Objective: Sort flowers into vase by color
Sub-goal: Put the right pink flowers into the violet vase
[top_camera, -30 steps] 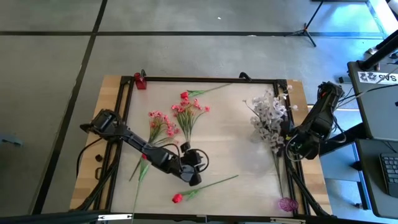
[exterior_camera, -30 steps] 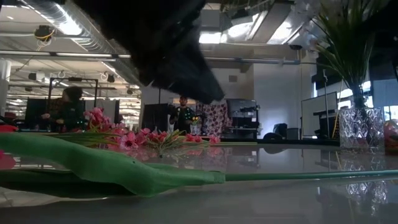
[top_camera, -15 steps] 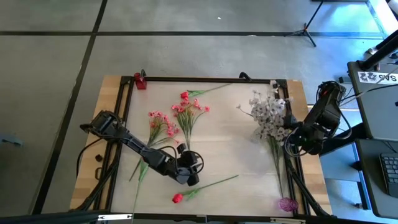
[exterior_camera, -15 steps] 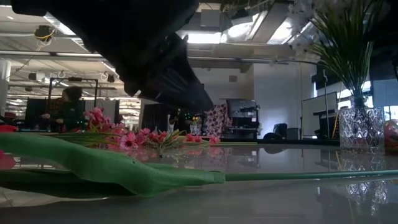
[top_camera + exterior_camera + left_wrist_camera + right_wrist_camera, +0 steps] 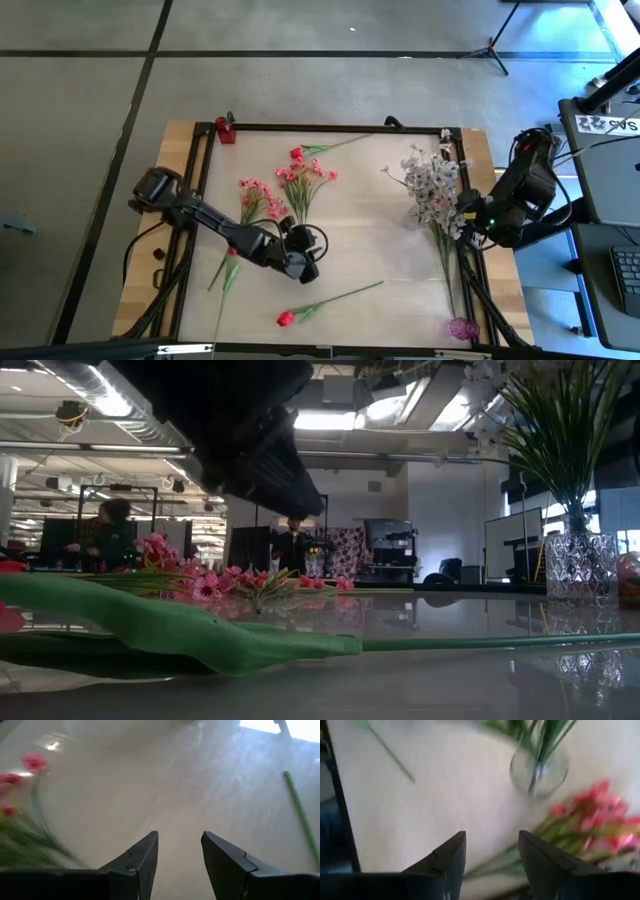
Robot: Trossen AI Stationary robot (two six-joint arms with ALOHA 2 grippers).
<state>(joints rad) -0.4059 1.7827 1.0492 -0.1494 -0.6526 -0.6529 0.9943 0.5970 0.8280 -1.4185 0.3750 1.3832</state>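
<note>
Wide pale surface (image 5: 370, 240), closed in by a low black frame (image 5: 330, 127) on all sides; much bare room in the middle and toward the near edge.

At the right side, spray of white blossoms (image 5: 430, 185) standing in a clear glass vase (image 5: 580, 565), close to the frame rail. Probably top-heavy and easy to tip, so better to give it a wide berth.

Left of the middle, two sprays of pink blossoms (image 5: 258, 200) lying flat, stems fanned and partly crossing. Light and soft; likely to snag on each other when lifted.

Near the front edge, one red bud flower (image 5: 285, 318) lying alone, its thin green stem pointing toward the right. Very light, with a bendy stem and a delicate head. Best to take hold at the middle of the stem, across it and never on the bud. Thin stem flat on a smooth top, so likely to slip or roll under the fingers.

Left hand (image 5: 180, 840) low over the middle of the surface, between the pink sprays and the red bud flower, fingers apart, holding nothing.

Right hand (image 5: 492, 837) at the right rail just beside the white blossoms, fingers apart too and seemingly empty, though blurred there. Little room on that side between the vase and the frame.
</note>
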